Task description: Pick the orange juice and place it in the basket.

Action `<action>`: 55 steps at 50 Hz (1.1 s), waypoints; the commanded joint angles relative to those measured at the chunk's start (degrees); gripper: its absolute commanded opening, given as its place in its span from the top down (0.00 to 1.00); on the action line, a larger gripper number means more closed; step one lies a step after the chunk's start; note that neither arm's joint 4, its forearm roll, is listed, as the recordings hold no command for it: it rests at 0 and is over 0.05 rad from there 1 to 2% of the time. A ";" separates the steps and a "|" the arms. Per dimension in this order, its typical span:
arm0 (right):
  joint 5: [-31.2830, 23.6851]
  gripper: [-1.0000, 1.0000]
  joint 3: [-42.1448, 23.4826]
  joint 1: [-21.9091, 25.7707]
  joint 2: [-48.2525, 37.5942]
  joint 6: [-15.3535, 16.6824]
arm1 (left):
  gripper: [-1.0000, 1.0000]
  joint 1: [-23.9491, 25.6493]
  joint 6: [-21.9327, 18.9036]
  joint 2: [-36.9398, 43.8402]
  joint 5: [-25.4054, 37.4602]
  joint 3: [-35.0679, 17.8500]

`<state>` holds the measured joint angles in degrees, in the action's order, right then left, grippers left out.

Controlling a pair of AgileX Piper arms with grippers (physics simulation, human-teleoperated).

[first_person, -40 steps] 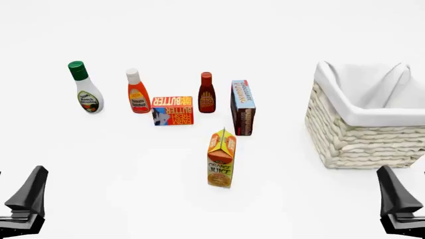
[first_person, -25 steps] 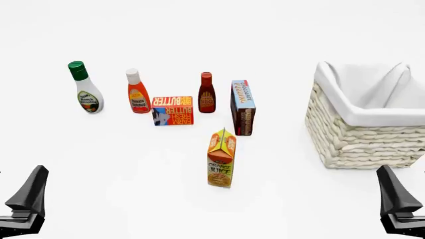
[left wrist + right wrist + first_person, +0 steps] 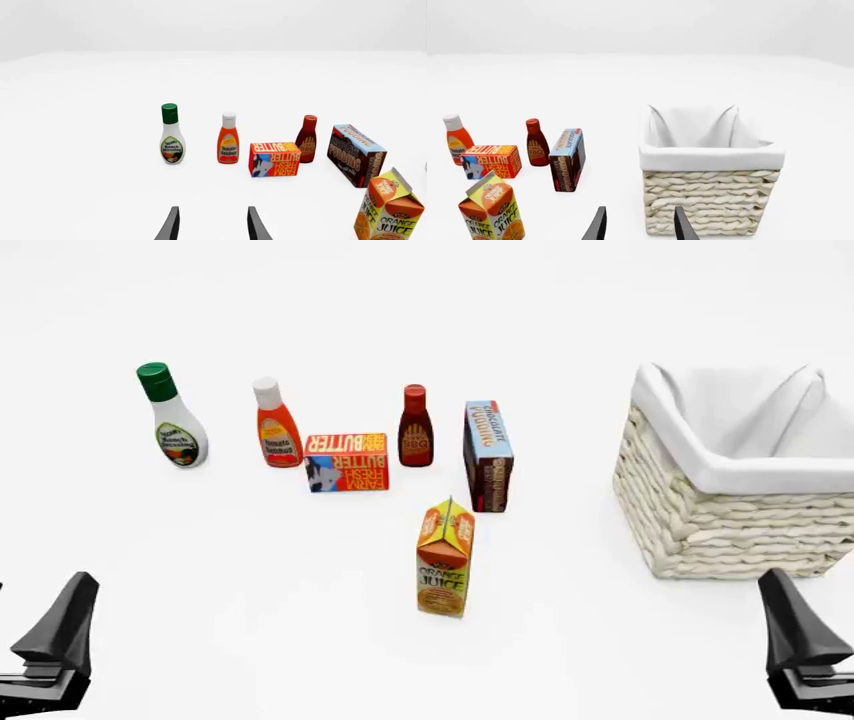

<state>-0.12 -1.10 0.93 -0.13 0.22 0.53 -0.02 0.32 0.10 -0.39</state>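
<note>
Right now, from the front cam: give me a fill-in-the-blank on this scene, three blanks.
1. The orange juice stands ____ on the table.
2. The box nearest the juice is the chocolate ____ box.
3. The basket sits on the ____ arm's side.

Missing words: upright; pudding; right
</note>
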 commanded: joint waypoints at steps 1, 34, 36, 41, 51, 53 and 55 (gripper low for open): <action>0.20 0.00 -2.85 2.61 -2.68 -0.05 | 0.00 -0.24 -0.02 -0.04 -0.05 0.06; -3.46 0.00 -15.88 8.30 -17.01 -11.93 | 0.00 -0.24 0.00 -0.07 -0.10 0.15; -3.02 0.00 -16.24 7.64 -19.81 -13.11 | 0.00 -0.25 0.00 -0.05 -0.11 0.13; -2.54 0.00 -18.18 9.77 -24.06 -15.42 | 0.00 -0.25 0.00 0.00 -0.12 0.09; -4.65 0.00 -22.29 11.77 -29.18 -18.78 | 0.00 -0.24 0.01 -0.14 0.07 0.03; -4.71 0.00 -23.18 13.07 -31.23 -20.34 | 0.00 -0.25 0.01 -0.15 0.07 0.03; -5.74 0.00 -24.47 13.24 -32.35 -20.34 | 0.00 -0.24 0.01 -0.14 0.08 0.03</action>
<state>-4.22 -21.37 11.77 -25.84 -16.70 0.57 0.00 0.24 0.16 -0.38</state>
